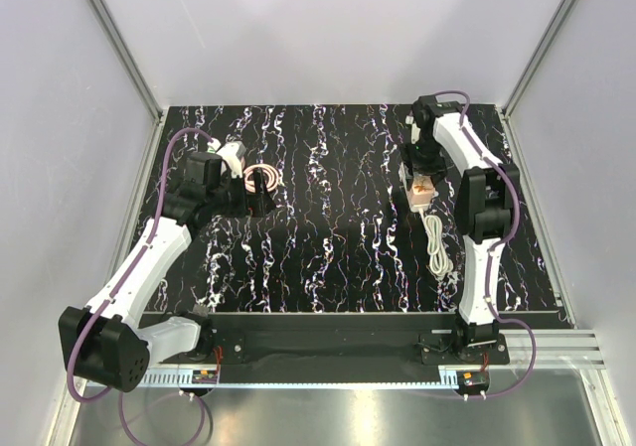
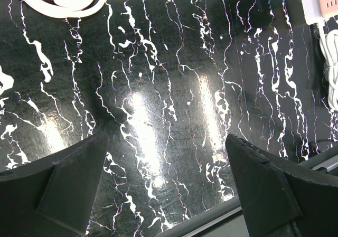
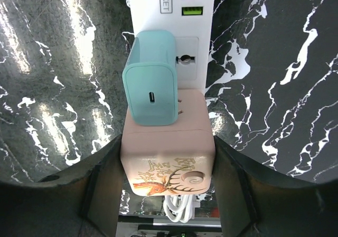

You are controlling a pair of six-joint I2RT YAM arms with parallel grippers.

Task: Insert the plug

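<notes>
My right gripper (image 3: 168,158) was clamped on the small peach-tan blocky plug (image 3: 166,136), at lower centre over the white power strip (image 3: 205,36), just beside a teal charger (image 3: 152,84). I judged it needed a straight, level push. My left gripper (image 2: 169,184) hung spread, empty.

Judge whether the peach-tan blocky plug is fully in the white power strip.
Not fully: a metal prong shows between plug and strip; right gripper grips it.

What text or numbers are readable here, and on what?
"OCKET": on the white power strip, start cut off at the picture's edge.
"04": beside it on the same strip, partly cut off.
On the plug: faint lettering above the deer drawing, too blurred to read.
Other views: none.
</notes>
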